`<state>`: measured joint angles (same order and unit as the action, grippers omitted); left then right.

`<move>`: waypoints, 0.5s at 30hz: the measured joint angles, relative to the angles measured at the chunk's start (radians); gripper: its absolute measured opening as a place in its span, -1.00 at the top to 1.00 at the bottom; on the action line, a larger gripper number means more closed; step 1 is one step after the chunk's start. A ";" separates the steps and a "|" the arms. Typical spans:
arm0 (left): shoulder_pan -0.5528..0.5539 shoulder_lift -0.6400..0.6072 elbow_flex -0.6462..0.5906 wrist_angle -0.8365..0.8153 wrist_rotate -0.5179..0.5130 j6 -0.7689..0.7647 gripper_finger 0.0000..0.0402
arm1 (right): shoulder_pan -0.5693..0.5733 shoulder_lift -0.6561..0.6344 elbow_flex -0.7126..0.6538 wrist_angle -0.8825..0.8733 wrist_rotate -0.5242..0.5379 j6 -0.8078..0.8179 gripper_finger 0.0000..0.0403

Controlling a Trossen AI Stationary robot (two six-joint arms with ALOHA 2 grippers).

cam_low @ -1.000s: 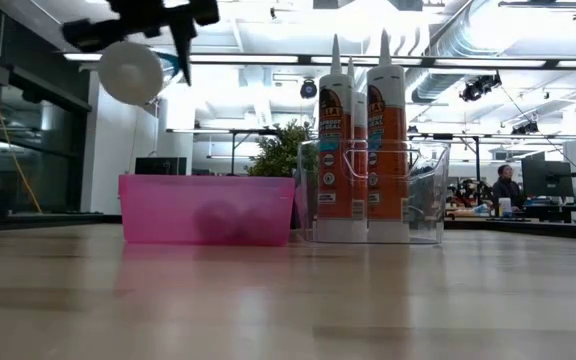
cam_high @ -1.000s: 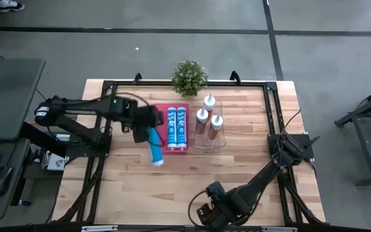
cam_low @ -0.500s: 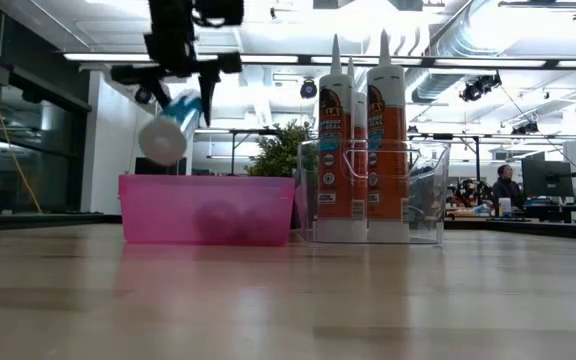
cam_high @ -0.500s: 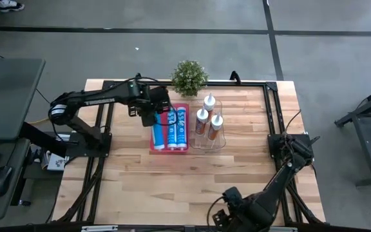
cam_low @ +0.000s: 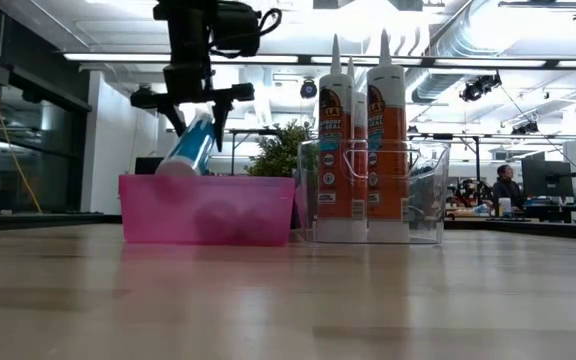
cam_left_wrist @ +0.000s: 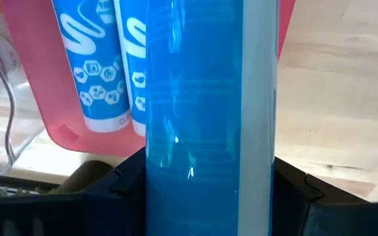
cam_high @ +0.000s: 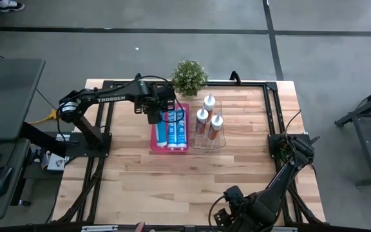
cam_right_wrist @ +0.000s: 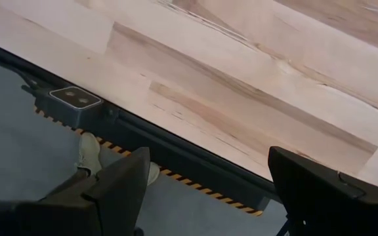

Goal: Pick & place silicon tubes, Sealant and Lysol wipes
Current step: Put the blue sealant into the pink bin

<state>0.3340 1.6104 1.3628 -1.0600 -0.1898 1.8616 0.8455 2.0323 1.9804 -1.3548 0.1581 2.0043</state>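
Note:
My left gripper is over the left part of the pink tray and is shut on a blue silicone tube. In the low view the tube slants down toward the tray's near wall. Two more blue-and-white tubes lie side by side in the tray. Three orange sealant tubes stand upright in a clear bin right of the tray. My right gripper is open and empty at the table's near edge. No wipes show. My left gripper pinches the blue tube's two sides between its two fingers, toward the tube's far, upper end. The fingers come from above and lie across the tube. The tube tilts, its near end down at the tray's rim; whether it rests there I cannot tell.
A small potted plant stands at the far edge behind the tray. A black frame runs around the table. The right arm lies low along the near right. Bare wood spreads in front of the tray.
My left gripper has carried the blue tube from left of the tray, toward the table's far right, over the tray's left part, and has gone down. The tube has tipped, its near end sinking to the tray's rim. The right arm has shifted slightly right.

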 joint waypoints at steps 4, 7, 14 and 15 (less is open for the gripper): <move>0.000 0.000 0.000 -0.001 0.024 0.000 0.02 | 0.000 0.000 0.000 0.001 0.009 -0.007 -0.52; 0.000 -0.001 0.000 -0.003 0.039 -0.002 0.02 | 0.000 0.000 0.000 0.002 0.017 -0.011 -0.52; 0.000 0.014 -0.019 0.008 0.045 0.001 0.02 | 0.000 0.000 0.000 0.010 0.023 -0.015 -0.52; 0.000 0.025 -0.019 0.008 0.046 0.000 0.02 | 0.000 0.000 0.000 0.010 0.023 -0.015 -0.52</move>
<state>0.3336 1.6350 1.3441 -1.0523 -0.1438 1.8612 0.8455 2.0323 1.9804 -1.3453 0.1810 1.9888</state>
